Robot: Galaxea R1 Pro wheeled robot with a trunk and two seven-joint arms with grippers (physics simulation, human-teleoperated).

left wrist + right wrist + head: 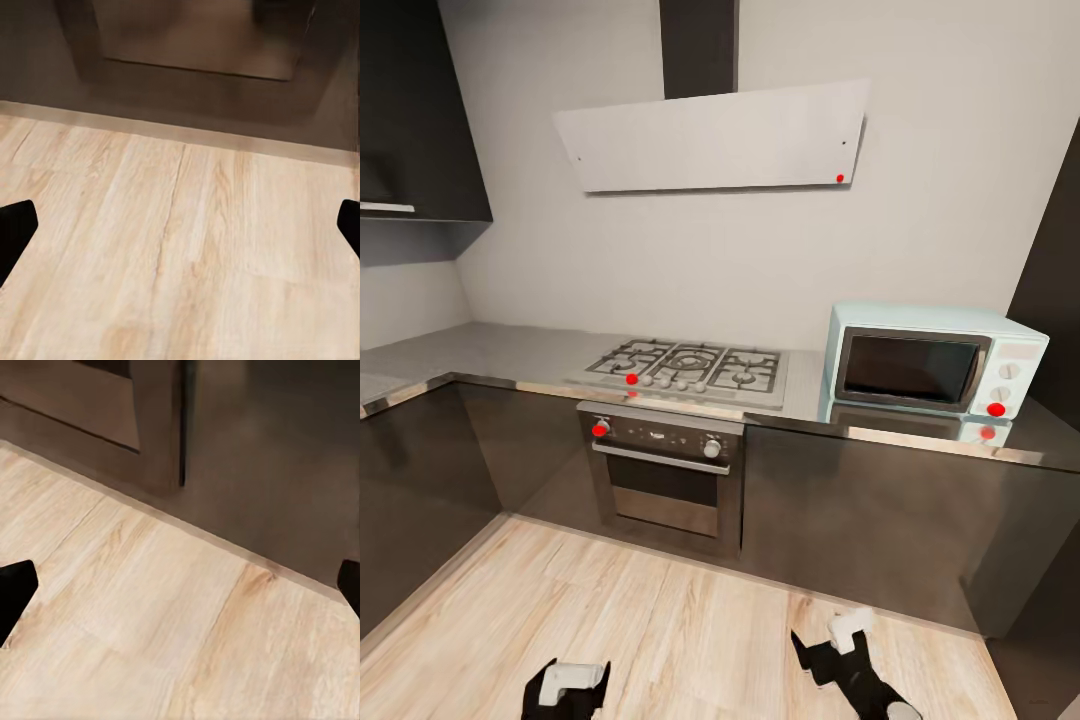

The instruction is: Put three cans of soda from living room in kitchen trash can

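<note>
Kitchen: gas hob, oven, microwave

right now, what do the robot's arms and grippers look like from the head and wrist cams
In the head view the left gripper and right gripper are blocky, black-bodied parts with white casings on top, above the pale wood floor. In the wrist views each gripper's fingers appear as plain black tips at the picture edges. No cables or markings are visible.

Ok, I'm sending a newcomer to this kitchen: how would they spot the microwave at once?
Start at the steel worktop along the back wall and follow it past the gas hob toward the dark panel at the far end. The microwave stands there on the worktop. It is the one pale blue box among dark cabinets, with a dark window and a red knob.
</note>
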